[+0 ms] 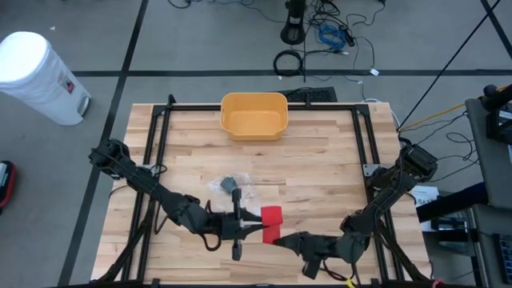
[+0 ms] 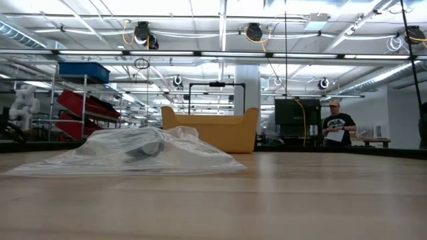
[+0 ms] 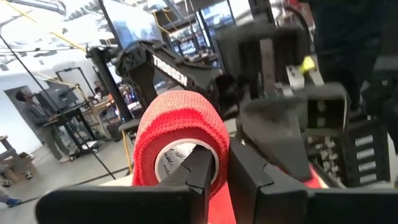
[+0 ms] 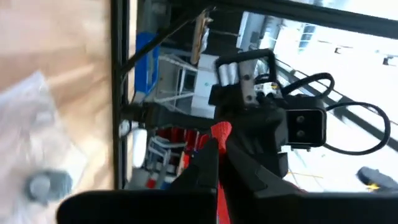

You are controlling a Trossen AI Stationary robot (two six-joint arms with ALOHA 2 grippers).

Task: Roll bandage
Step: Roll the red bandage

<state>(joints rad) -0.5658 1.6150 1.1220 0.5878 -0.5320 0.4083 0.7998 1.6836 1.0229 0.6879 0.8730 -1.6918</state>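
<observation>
On the pale wooden plank tabletop [image 1: 320,160], the red elastic crepe bandage roll [image 1: 272,216] sits raised near the front edge, at about six o'clock from the table's centre. The left claw [image 1: 254,230] comes in from nine o'clock and the right claw [image 1: 282,239] from three o'clock, meeting at the bandage.

In the left wrist view the red roll [image 3: 177,134] has one dark finger [image 3: 202,168] threaded into its white cardboard core and the other pressed on the outside, so the left claw is narrowed onto the roll's wall. The right claw [image 4: 219,163] looks pinched tight on a thin strip of red, probably the loose tail [image 4: 221,132], with the left arm's wrist just beyond it.

A crumpled clear plastic wrapper holding a grey cylindrical object [image 1: 232,186] lies beyond and to the left of the bandage, toward ten o'clock; the low view shows the same wrapper [image 2: 133,152] flat on the wood. A yellow plastic tub [image 1: 254,114] stands at the far edge, at twelve o'clock.

The risks, as I judge them:
- If the two claws pull unevenly, the tail may slip free and the wound layers loosen.
- Too much tension could drag the roll off the left finger.
- The claws work very near each other, so a small misjudged turn could knock them together.
- A drooping tail could snag the wrapper.
</observation>
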